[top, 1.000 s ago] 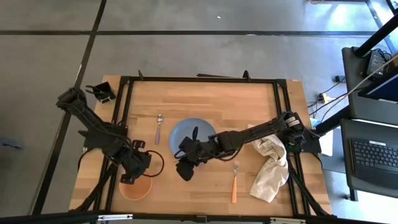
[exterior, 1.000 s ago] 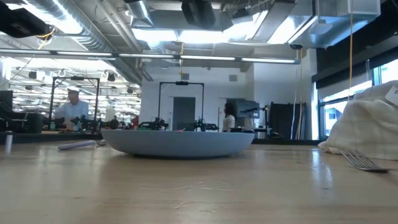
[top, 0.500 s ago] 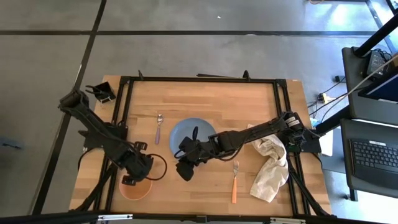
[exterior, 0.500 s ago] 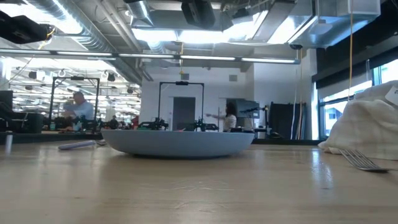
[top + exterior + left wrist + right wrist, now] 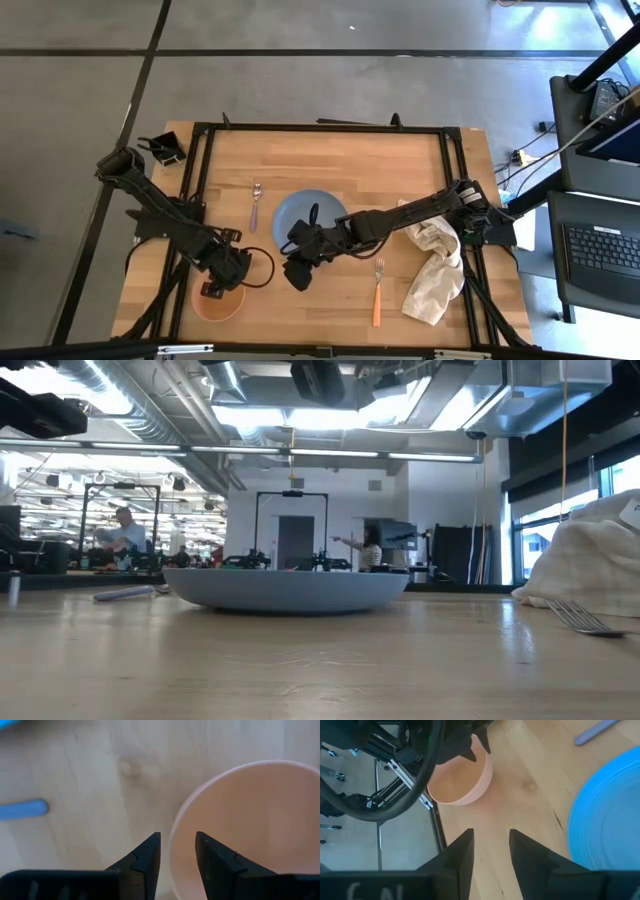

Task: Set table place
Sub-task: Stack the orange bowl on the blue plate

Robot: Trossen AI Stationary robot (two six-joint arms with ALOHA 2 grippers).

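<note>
The left hand (image 5: pixel 176 851) hangs spread over the orange bowl (image 5: pixel 217 301), one finger on each side of its rim, at 7 o'clock from the blue plate (image 5: pixel 310 214). It should drop lower, then pinch the rim firmly. The right hand (image 5: pixel 298 278) waits spread at 6 o'clock from the plate

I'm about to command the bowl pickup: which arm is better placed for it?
Left. Its end effector is open and straddles the orange bowl's rim, one finger inside, one outside. The right end effector hangs beside the blue plate, away from the bowl.
</note>
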